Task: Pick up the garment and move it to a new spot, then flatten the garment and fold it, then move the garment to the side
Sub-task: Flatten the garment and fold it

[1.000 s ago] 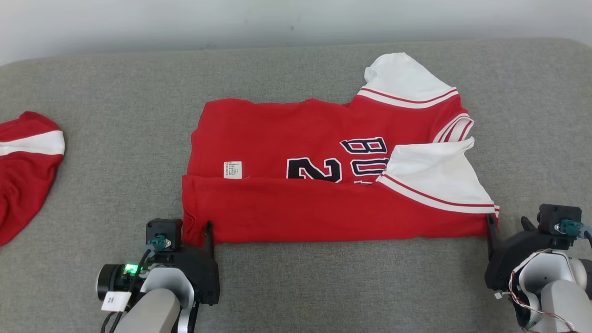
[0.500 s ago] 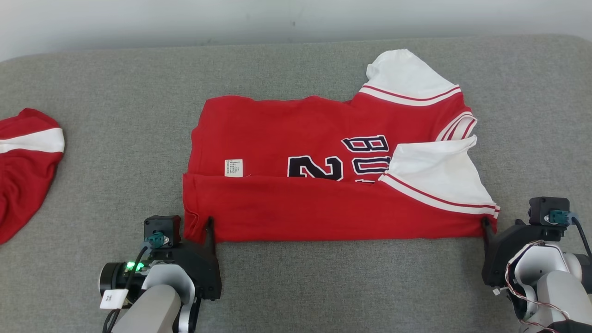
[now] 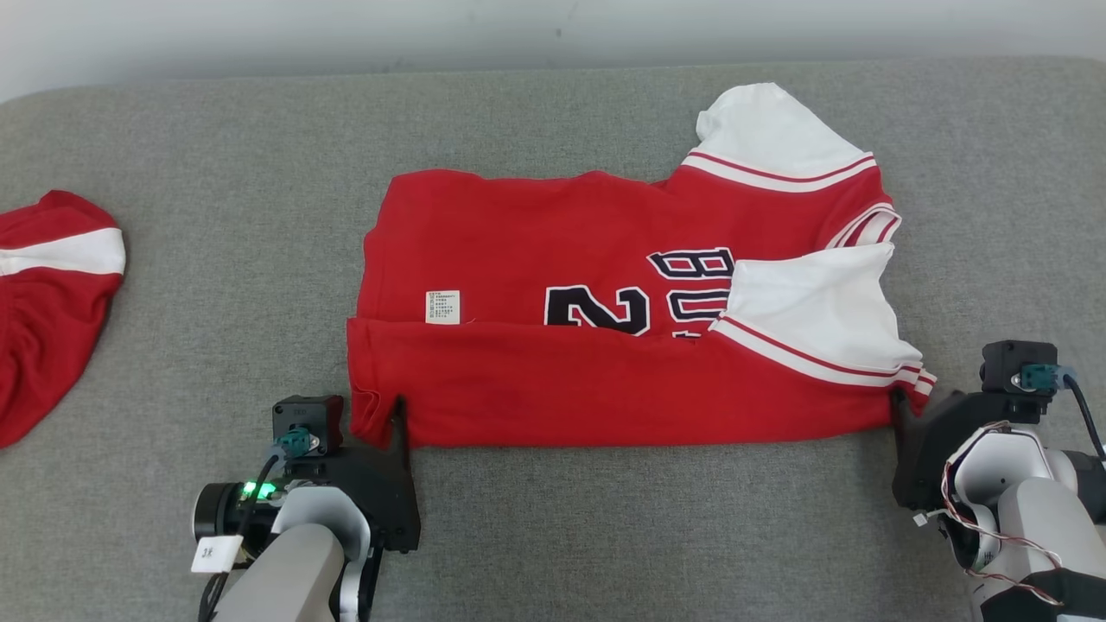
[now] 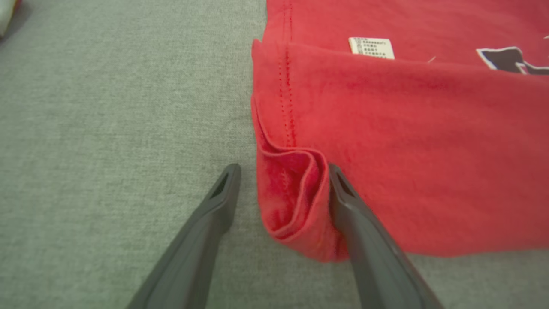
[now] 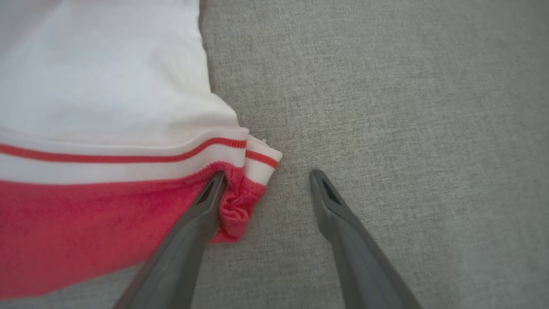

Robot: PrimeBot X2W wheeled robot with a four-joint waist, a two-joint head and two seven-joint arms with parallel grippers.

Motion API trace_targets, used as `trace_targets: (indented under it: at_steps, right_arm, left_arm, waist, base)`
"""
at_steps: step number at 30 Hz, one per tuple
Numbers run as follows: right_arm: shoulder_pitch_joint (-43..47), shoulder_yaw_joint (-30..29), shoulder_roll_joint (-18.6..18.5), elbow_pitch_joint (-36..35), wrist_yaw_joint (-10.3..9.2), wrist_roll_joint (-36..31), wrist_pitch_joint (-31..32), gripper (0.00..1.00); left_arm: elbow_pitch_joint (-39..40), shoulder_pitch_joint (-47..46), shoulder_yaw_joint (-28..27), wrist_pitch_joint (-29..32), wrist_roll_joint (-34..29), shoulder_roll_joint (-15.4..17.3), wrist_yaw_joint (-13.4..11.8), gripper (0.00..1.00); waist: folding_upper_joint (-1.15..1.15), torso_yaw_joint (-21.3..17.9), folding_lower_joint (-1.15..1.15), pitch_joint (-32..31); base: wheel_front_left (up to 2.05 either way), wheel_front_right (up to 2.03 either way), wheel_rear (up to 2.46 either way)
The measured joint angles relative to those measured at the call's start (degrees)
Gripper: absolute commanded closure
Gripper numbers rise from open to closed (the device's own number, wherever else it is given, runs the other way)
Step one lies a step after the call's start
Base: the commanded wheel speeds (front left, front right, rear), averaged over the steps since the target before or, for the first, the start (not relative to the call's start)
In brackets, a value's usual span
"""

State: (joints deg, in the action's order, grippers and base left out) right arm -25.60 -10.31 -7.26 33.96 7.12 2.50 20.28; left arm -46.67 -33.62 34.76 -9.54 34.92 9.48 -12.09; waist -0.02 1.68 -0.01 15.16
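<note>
A red short-sleeved jersey with white sleeves and dark lettering is lying flat in the middle of a grey fabric-covered counter. Its long axis is running side to side across the head view. The hem is pointing to the robot's left, and the collar and sleeves are pointing to its right. The near long edge is lying folded up over the body, partly covering the dark number, with a small white care label showing just above the fold.

The left gripper is sitting at the near hem corner with its fingers spread wide. The curled corner of cloth is lying between them, unclamped, touching one finger.

The right gripper is sitting at the near sleeve corner, also spread wide. One finger is touching the bunched red cloth beside the striped cuff, and the other is resting over bare counter.

A second red-and-white garment is lying at the far left edge.
</note>
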Motion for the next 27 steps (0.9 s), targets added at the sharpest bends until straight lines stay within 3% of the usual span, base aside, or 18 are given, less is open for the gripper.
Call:
trace_targets:
  at_steps: [2, 3, 4, 5, 7, 19, 27]
  right_arm:
    - [-0.3, 0.2, -0.1, 0.4, -0.01, 0.1, 0.8, 0.00]
    - [-0.4, 0.3, -0.2, 0.5, -0.01, 0.2, 1.3, 0.54]
    - [-0.5, 0.3, -0.2, 0.7, -0.01, 0.2, 1.7, 0.75]
    - [-0.6, 0.6, -0.2, 0.8, -0.01, 0.2, 2.0, 1.00]
    - [-0.7, 1.1, -0.1, 0.8, 0.08, 0.5, 2.6, 1.00]
    - [1.1, 0.5, 0.4, -0.4, 0.35, 1.9, 1.9, 1.00]
    - [7.4, -2.2, 0.3, -5.6, 0.44, 4.8, 2.5, 1.00]
  left_arm:
    - [-0.5, -0.2, 0.0, -0.1, 0.2, -0.2, 0.1, 0.00]
    - [-0.6, -0.3, 0.0, -0.1, 0.4, -0.2, 0.3, 0.00]
    - [-0.8, -0.4, 0.0, -0.1, 0.4, -0.3, 0.4, 0.06]
    - [-1.0, -0.4, -0.1, -0.1, 0.6, -0.3, 0.5, 0.49]
    - [-1.5, -0.6, -0.1, -0.1, 0.8, -0.4, 0.7, 1.00]
    - [-3.3, -0.3, -0.1, -0.6, 2.6, -1.0, 2.2, 1.00]
    - [-0.2, 6.1, -1.1, -1.7, 5.1, -0.8, 3.5, 1.00]
  waist:
    - [0.00, 0.1, 0.00, 0.0]
    - [0.00, 0.1, 0.00, 0.0]
    - [0.01, 0.1, 0.00, 0.0]
    - [0.00, 0.1, 0.00, -0.1]
    - [0.01, 0.1, 0.01, -0.2]
    - [0.04, -0.5, 0.03, -2.3]
    - [0.04, -0.5, 0.03, -5.8]
  base:
    - [0.00, 0.00, 0.00]
    - [0.00, 0.00, 0.00]
    - [0.00, 0.00, 0.00]
    - [0.00, 0.00, 0.00]
    - [0.00, 0.00, 0.00]
    - [0.00, 0.00, 0.00]
    - [0.00, 0.00, 0.00]
